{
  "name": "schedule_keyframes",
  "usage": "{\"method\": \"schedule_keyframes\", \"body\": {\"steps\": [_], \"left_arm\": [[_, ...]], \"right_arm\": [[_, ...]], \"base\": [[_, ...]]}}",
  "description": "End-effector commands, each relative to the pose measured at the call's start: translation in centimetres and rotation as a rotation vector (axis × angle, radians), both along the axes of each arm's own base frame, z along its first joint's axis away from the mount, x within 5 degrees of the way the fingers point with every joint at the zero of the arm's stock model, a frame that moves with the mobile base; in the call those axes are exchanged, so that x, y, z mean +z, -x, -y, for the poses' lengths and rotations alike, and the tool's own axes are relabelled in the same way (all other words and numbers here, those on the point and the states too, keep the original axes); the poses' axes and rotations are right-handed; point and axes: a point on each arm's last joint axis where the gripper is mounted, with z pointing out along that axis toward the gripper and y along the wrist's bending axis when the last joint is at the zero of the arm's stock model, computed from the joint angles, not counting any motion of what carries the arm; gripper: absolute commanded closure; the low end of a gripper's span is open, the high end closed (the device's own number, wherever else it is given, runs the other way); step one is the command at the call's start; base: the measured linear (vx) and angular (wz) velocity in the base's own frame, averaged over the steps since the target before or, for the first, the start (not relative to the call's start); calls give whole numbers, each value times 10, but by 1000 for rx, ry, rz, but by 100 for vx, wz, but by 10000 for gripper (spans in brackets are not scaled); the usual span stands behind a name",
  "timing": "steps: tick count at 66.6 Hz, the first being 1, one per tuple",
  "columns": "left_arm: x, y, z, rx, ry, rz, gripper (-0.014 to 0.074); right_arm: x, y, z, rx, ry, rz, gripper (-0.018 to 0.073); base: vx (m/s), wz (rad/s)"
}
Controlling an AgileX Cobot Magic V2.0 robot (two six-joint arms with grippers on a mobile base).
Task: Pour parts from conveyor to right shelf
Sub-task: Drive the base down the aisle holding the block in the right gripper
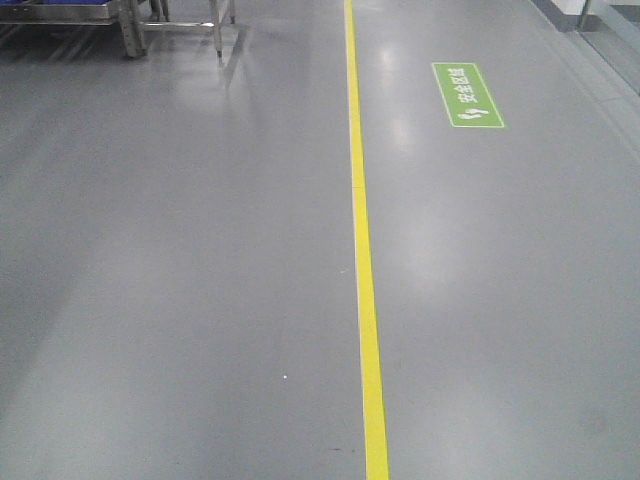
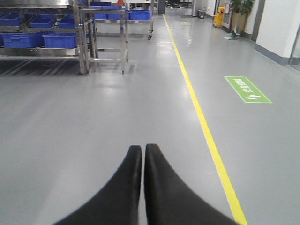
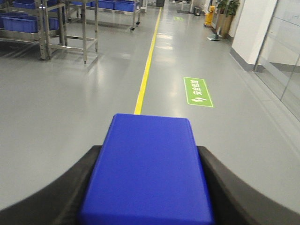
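Note:
My right gripper (image 3: 149,154) is shut on a blue plastic box (image 3: 150,164), which fills the space between the two black fingers; only one flat blue face shows and any parts in it are hidden. My left gripper (image 2: 143,149) is shut and empty, its black fingers pressed together above the grey floor. Metal shelving with blue bins (image 2: 44,33) stands far off at the upper left in the left wrist view and also in the right wrist view (image 3: 28,21). No conveyor shows. Neither gripper shows in the front view.
A yellow floor line (image 1: 362,260) runs straight ahead down the grey aisle. A green floor sign (image 1: 467,95) lies right of it. A shelf frame's legs (image 1: 130,30) stand at the far left. A white wall and glass panels (image 3: 281,42) run along the right.

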Motion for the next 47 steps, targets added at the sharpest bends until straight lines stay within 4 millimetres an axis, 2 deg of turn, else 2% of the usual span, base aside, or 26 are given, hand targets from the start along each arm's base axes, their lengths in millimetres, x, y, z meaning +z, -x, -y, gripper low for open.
{"method": "schedule_keyframes", "body": {"steps": [1, 16, 47], "left_arm": [[14, 1, 1, -8, 15, 110, 603], [14, 1, 1, -8, 15, 110, 603], [14, 1, 1, -8, 15, 110, 603]], "right_arm": [[14, -2, 1, -15, 4, 79, 564], [14, -2, 1, -15, 4, 79, 564], [14, -2, 1, -15, 4, 79, 564]], "base": [[-7, -20], [-3, -12], [8, 8]]}}
